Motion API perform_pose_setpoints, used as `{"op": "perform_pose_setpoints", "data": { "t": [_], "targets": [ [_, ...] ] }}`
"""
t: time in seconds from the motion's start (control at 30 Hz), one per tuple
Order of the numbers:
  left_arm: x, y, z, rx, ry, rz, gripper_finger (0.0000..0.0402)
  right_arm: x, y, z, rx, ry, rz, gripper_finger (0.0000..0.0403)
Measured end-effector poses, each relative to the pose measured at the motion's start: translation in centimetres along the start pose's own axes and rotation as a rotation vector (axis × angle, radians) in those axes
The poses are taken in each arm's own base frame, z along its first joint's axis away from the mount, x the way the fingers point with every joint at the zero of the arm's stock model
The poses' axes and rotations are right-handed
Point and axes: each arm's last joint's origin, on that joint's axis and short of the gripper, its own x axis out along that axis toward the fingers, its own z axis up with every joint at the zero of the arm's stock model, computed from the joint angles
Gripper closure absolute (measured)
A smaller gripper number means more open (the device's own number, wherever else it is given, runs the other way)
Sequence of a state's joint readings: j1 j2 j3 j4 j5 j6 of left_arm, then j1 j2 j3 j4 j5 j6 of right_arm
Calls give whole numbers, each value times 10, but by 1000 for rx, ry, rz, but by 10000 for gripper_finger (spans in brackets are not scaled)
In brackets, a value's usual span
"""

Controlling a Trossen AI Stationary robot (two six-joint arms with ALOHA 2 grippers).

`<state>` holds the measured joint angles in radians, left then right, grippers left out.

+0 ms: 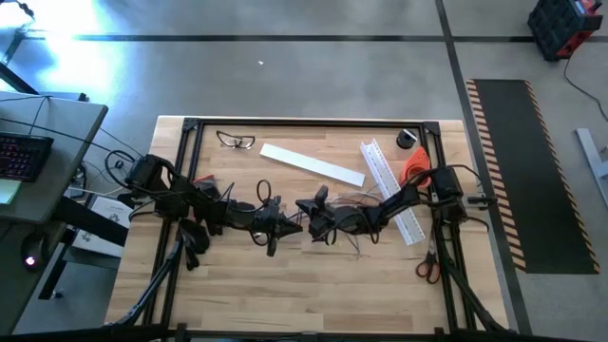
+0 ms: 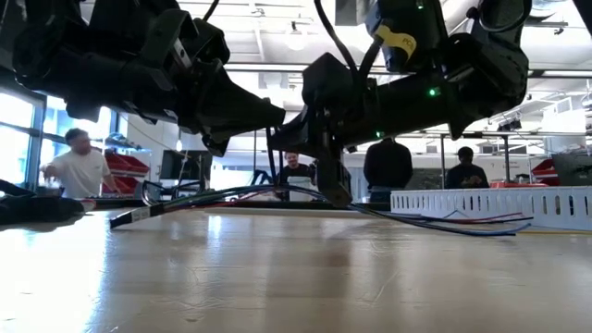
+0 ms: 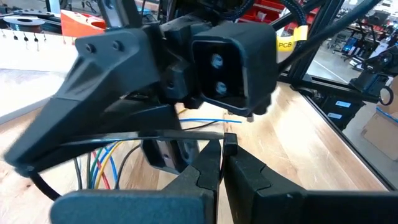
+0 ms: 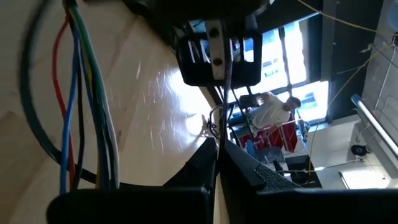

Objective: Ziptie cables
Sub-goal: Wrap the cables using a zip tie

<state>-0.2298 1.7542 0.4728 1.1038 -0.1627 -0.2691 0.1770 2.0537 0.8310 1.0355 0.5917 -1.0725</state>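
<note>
The wooden table (image 1: pixel 285 285) carries both arms, meeting at its middle. Behind them lie a white perforated channel (image 1: pixel 388 185), a flat white strip (image 1: pixel 312 163) and clear safety glasses (image 1: pixel 236 141); scissors (image 1: pixel 427 266) sit at the right edge.

The cables (image 1: pixel 353 239) lie under the right gripper (image 1: pixel 312 211), their ends fanning toward the front. The left gripper (image 1: pixel 285 226) faces it closely, just apart.

Both pincers are closed tight. In each wrist view a thin dark strand runs into the closed fingertips, probably the ziptie (image 3: pixel 124 138), looped under the cables; I cannot confirm this.

Risk, as I judge it: the stiff ziptie could slip from either pinch, or tightening could miss stray wires.
</note>
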Motion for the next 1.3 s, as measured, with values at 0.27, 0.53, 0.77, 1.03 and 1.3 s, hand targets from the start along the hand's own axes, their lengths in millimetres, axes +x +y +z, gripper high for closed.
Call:
{"op": "perform_pose_setpoints", "data": {
  "t": [0.27,0.53,0.77,1.03,1.3],
  "targets": [
    [0,0,0,0,0,0,402,1,-1,-2,2,5,-2,403],
    [0,0,0,0,0,0,402,-2,2,3,-6,-22,10,403],
    [0,0,0,0,0,0,402,-3,3,6,-12,-53,26,403],
    [0,0,0,-2,0,-3,402,-12,9,17,-104,-98,40,403],
    [0,-1,0,-50,12,-41,402,-18,10,26,-239,-137,3,403]
  ]
}}
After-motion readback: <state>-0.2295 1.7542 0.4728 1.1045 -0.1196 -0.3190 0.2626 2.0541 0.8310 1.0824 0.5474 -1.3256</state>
